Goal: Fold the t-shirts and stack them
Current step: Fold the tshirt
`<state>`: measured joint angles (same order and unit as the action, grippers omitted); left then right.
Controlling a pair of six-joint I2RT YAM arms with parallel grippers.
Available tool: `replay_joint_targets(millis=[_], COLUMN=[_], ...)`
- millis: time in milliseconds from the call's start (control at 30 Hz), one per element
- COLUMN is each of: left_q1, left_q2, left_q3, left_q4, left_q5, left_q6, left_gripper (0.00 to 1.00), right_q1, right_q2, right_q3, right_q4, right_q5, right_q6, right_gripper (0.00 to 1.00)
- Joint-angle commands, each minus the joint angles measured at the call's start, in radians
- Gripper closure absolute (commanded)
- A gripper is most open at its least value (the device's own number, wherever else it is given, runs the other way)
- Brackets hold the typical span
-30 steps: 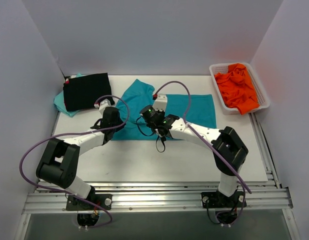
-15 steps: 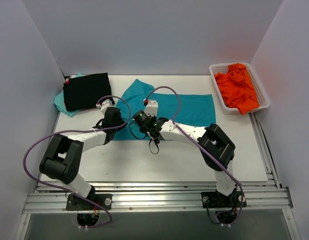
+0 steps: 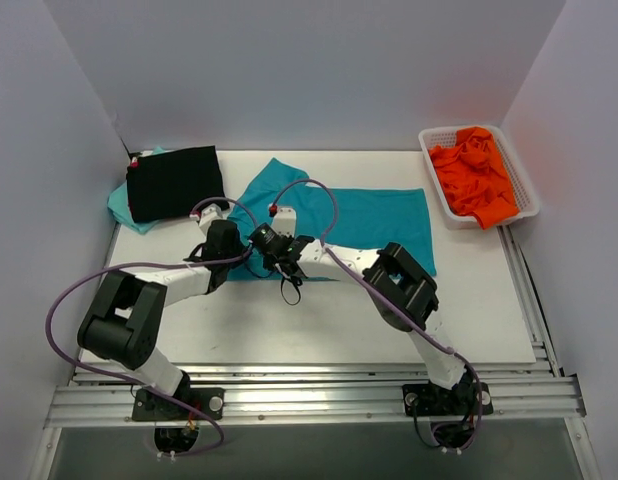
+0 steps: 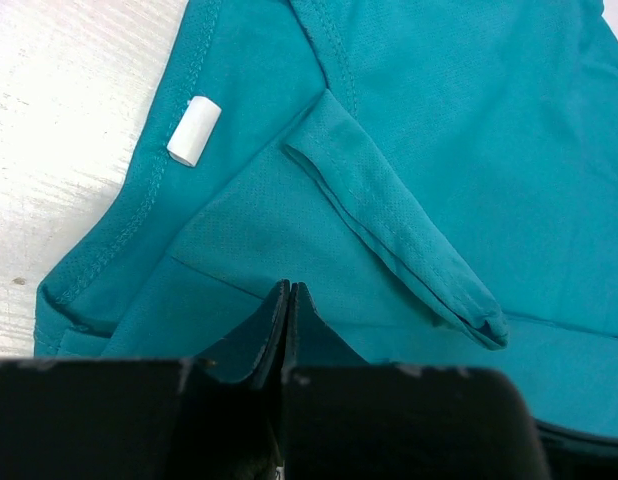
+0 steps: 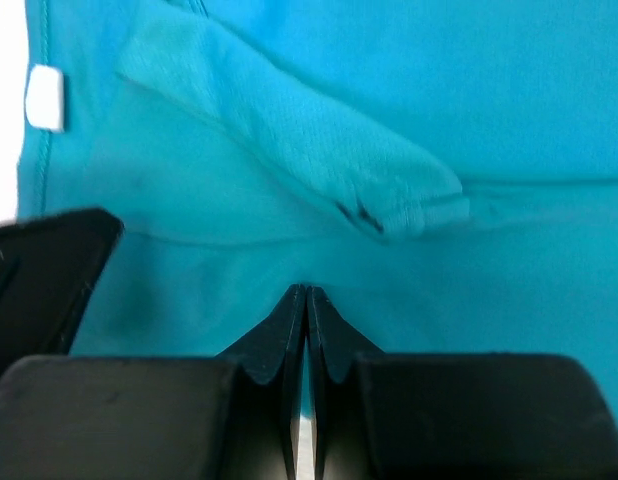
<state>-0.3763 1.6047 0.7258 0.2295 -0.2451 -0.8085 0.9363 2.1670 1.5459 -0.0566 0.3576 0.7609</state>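
White surface (image 3: 289, 330) boxed in by pale walls: teal t-shirt (image 3: 369, 215) spread mid-surface, black t-shirt (image 3: 174, 182) at 10 o'clock, orange t-shirts (image 3: 476, 172) in the basket (image 3: 524, 180) at 2 o'clock. Only the wrist views show the left claw (image 4: 291, 290) and right claw (image 5: 306, 292) pinched fully closed on teal cloth, plus a white tag (image 4: 194, 131) on its hem.

Two arms: white links, black joints, purple cables (image 3: 57, 310) looping alongside; black fingers (image 4: 279, 330); bases bolted to metal rail (image 3: 319, 398).
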Motion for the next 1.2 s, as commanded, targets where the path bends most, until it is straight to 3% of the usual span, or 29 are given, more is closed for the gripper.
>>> replay_joint_targets(millis=[0, 433, 900, 1167], left_q1=[0.007, 0.007, 0.007, 0.008], left_q2=[-0.037, 0.009, 0.067, 0.070], left_q3=[-0.003, 0.004, 0.021, 0.026], left_q4=[0.054, 0.087, 0.106, 0.096], left_q5=[0.010, 0.033, 0.046, 0.036], left_q6=[0.000, 0.003, 0.005, 0.011], left_gripper=[0.98, 0.98, 0.98, 0.98], right_q1=[-0.024, -0.105, -0.145, -0.238], right_q2=[0.028, 0.112, 0.180, 0.263], right_q3=[0.065, 0.131, 0.335, 0.454], right_q4=[-0.026, -0.017, -0.052, -0.040], right_q5=[0.003, -0.037, -0.085, -0.118], right_q6=[-0.008, -0.018, -0.070, -0.089], right_gripper=[1.00, 1.00, 1.00, 1.00])
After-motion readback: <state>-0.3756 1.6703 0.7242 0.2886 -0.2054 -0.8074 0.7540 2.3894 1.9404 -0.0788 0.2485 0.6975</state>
